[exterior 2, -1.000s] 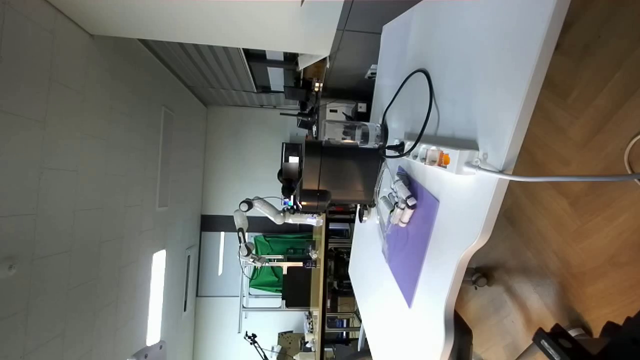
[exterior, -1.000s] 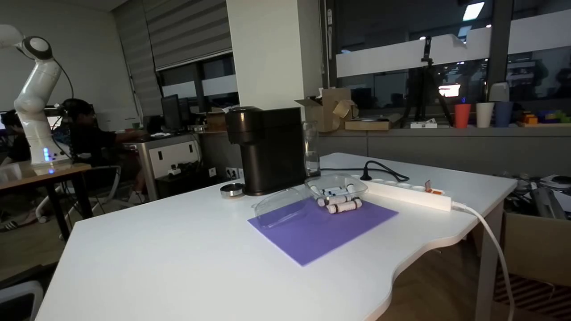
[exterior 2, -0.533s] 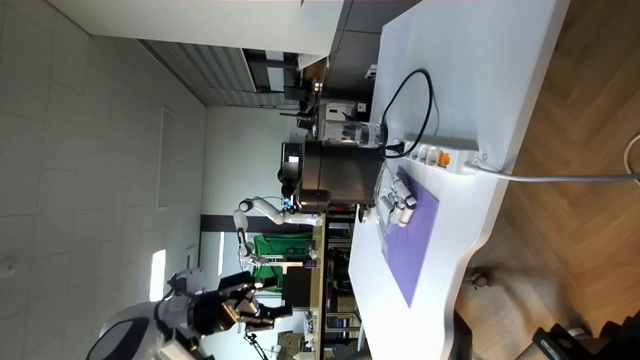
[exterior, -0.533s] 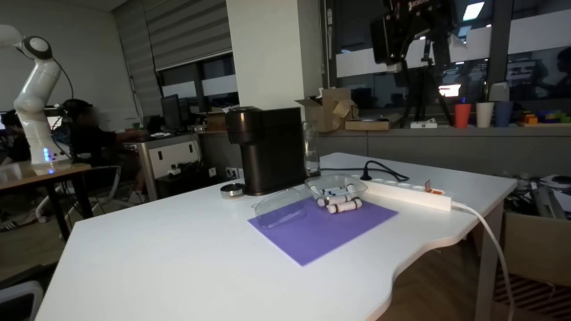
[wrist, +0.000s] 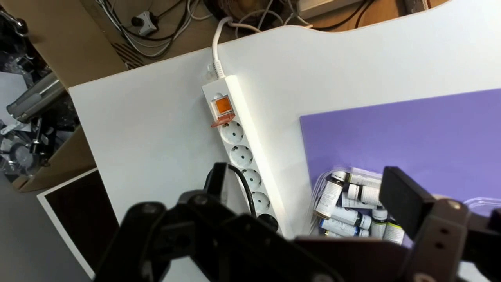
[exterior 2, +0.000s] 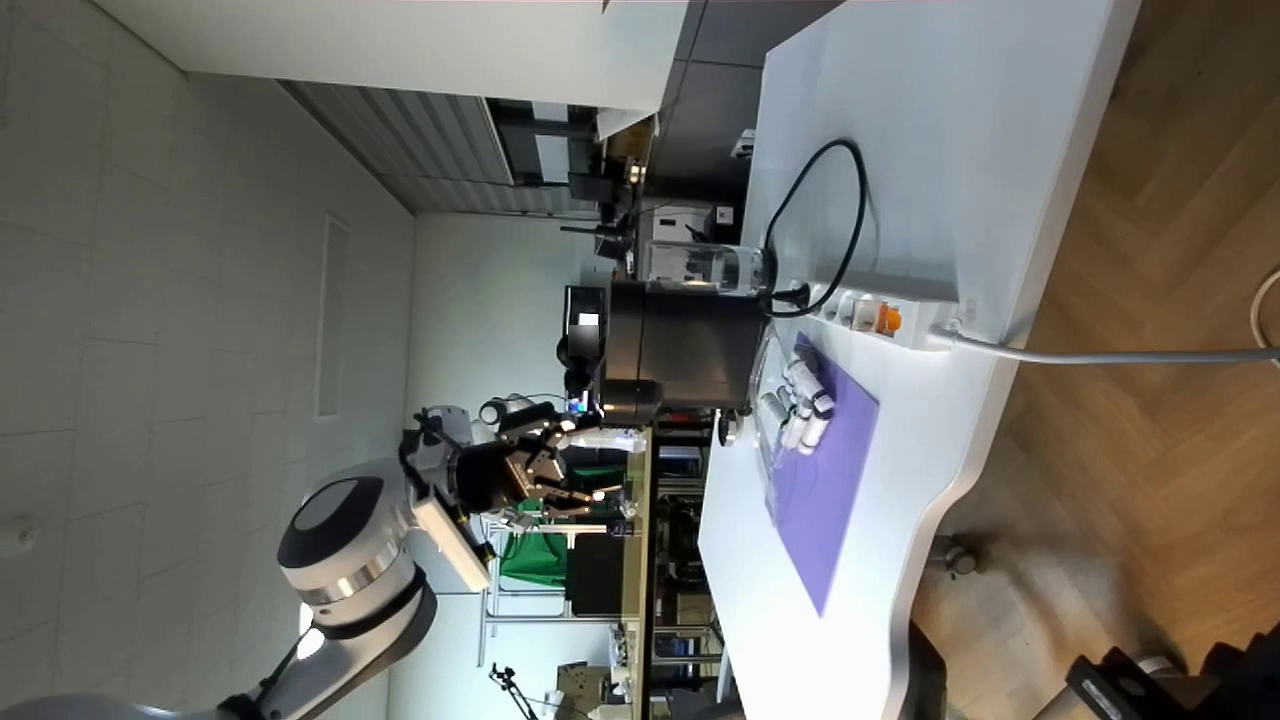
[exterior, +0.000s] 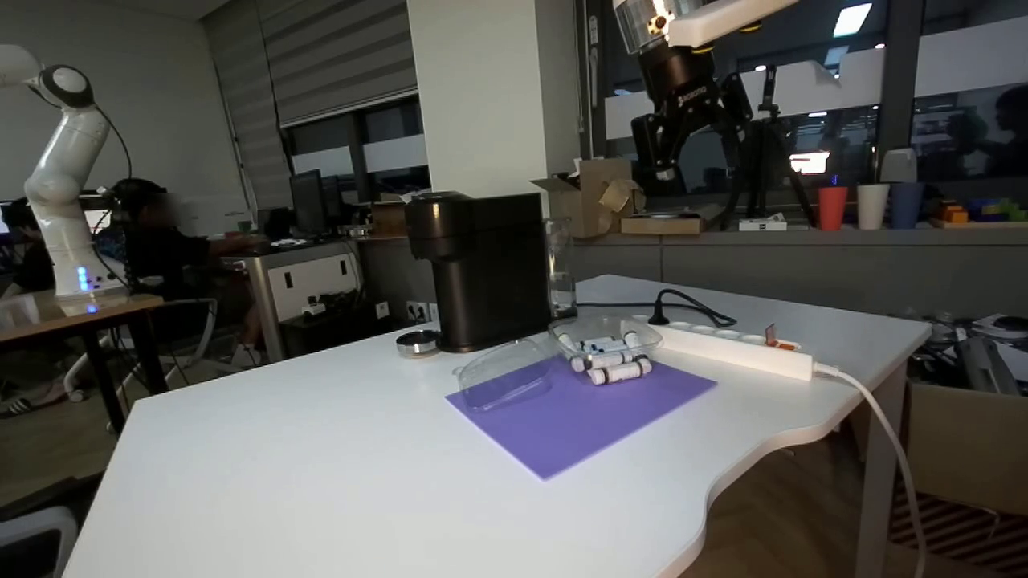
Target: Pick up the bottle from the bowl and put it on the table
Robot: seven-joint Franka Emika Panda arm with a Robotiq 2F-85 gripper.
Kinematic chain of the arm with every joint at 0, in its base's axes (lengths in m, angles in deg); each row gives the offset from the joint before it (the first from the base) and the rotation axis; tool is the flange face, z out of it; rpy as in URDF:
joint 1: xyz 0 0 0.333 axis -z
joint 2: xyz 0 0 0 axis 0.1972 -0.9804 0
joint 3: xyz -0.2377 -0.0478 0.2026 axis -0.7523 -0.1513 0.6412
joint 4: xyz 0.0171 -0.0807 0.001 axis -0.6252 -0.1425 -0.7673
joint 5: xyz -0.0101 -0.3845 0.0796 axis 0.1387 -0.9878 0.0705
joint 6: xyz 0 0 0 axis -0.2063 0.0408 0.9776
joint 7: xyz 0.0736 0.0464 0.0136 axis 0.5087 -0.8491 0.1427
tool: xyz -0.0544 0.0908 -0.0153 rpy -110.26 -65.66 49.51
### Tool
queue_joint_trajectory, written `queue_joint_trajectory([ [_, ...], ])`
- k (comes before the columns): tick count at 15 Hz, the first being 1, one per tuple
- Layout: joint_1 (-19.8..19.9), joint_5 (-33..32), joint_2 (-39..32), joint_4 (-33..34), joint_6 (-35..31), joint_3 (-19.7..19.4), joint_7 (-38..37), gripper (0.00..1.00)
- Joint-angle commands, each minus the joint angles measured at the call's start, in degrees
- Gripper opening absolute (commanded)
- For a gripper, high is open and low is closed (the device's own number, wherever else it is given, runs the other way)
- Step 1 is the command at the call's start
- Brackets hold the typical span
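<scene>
In the wrist view, the white bench (wrist: 145,137) reaches out to the left, well below the end effector (wrist: 309,187). Next, below and just left of it, the power strip (wrist: 250,156) lies with one end near the bench edge, probably so its white cable (wrist: 216,49) can drop over. The end effector itself hangs in the air, jaws wide apart and gripping nothing, presumably spread to straddle something small. Below it, to the right, sits the clear bowl (wrist: 316,192), holding several small bottles (wrist: 330,197) heaped mostly on their sides; the task's bottle should be among them, but which one I cannot tell. Farther right, the purple mat (wrist: 430,133) runs beneath the bowl, perhaps marking the work spot, and a clear lid (wrist: 481,204) lies near the bowl, likely for access.
</scene>
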Motion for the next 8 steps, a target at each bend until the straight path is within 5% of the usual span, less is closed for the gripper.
queue_joint_trajectory([
  [1,-2.49,0.12,-0.6,0.23,-0.21,-2.61,0.15,1.0],
  [8,-3.11,0.06,0.82,-1.12,-0.28,-2.63,0.1,1.0],
])
